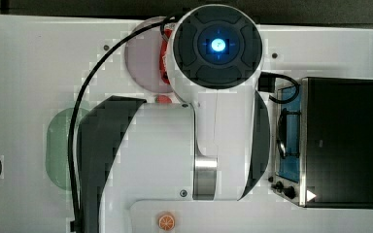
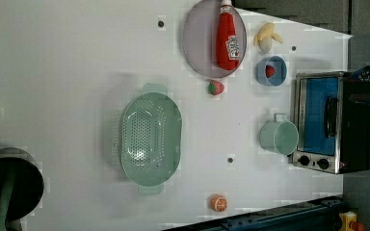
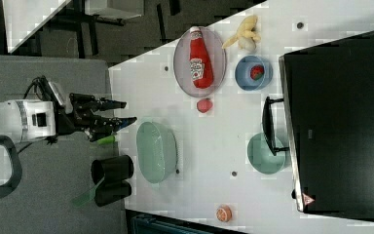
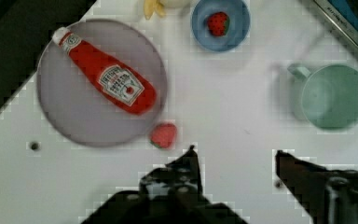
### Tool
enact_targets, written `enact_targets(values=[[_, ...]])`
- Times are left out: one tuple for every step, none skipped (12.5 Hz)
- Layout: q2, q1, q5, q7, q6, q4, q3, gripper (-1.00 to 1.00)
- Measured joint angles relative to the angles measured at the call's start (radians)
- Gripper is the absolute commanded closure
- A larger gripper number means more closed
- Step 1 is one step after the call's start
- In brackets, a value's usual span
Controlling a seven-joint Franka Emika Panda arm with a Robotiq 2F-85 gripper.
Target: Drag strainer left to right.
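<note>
The big white counter (image 2: 67, 57) carries everything, and the black toaster oven (image 2: 335, 122) is set at the left view's right edge. The strainer (image 2: 150, 138) is seen lying flat near the middle of the counter in the left view, with nothing inside it and nothing touching it. The claw (image 3: 121, 113) is held high above the counter with its two dark fingers (image 4: 186, 170) spread apart, and nothing is held between them. The drag has not been started, so the reach is judged to be the step in hand. It would be done best if the claw were brought down over the wide smooth rim, or dipped just inside the wall, so that the strainer can be pushed along without being lifted. A slow, low slide is advised, since a light plastic bowl may tip or spin. The path should be kept away from the small strawberry (image 2: 216, 87) and the green mug (image 2: 279, 136). In the top view, part of the strainer is hidden under the arm, and about half of it can be seen. In the left view its holes and both end tabs are shown whole. In the wrist view the purple plate (image 4: 70, 116) and the ketchup bottle (image 4: 109, 80) are shown close up.
</note>
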Motion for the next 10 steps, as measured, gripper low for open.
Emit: enact_targets(values=[[-0.088,0.0,0.001,0.007,-0.053,-0.104,-0.006,-0.59],[-0.194,-0.01,0.002,0.013,-0.105,-0.194,-0.008,-0.81],[-0.288,-0.019,-0.012,0.018,-0.114,-0.248,-0.01,-1.0],[-0.367,-0.016,-0.023,0.018,-0.101,-0.271,-0.022,-1.0],[-0.421,-0.027,-0.001,0.018,-0.095,-0.27,-0.02,-1.0],[-0.453,-0.047,0.013,0.022,-0.09,-0.258,0.006,-1.0],[-0.461,-0.052,0.011,0.024,-0.089,-0.236,0.04,-1.0],[-0.447,-0.037,0.019,0.025,-0.103,-0.211,0.071,-1.0],[-0.421,-0.017,0.024,0.031,-0.101,-0.192,0.113,-1.0],[-0.385,-0.002,0.023,0.058,-0.093,-0.188,0.175,-1.0]])
